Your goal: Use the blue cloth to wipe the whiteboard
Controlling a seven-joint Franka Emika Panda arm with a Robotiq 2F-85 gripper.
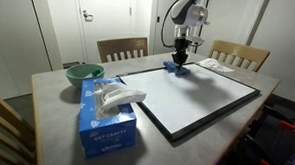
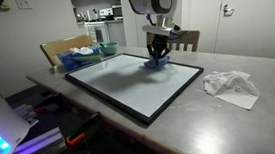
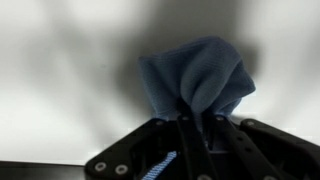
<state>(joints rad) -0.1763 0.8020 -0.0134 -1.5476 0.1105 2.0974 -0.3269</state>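
The whiteboard [image 1: 192,94] lies flat on the table, white with a thin black frame; it also shows in the other exterior view [image 2: 128,80] and fills the wrist view [image 3: 60,70]. My gripper [image 1: 178,60] points down over the board's far edge and is shut on the blue cloth [image 1: 176,66]. In an exterior view the gripper [image 2: 157,55] holds the cloth [image 2: 156,61] against or just above the board. In the wrist view the bunched cloth [image 3: 200,75] hangs from the closed fingers [image 3: 197,118].
A light-blue tissue box [image 1: 106,116] and a green bowl [image 1: 84,74] stand beside the board on the table [image 1: 56,119]. White papers [image 2: 231,85] lie on the other side. Wooden chairs [image 1: 121,48] stand behind the table.
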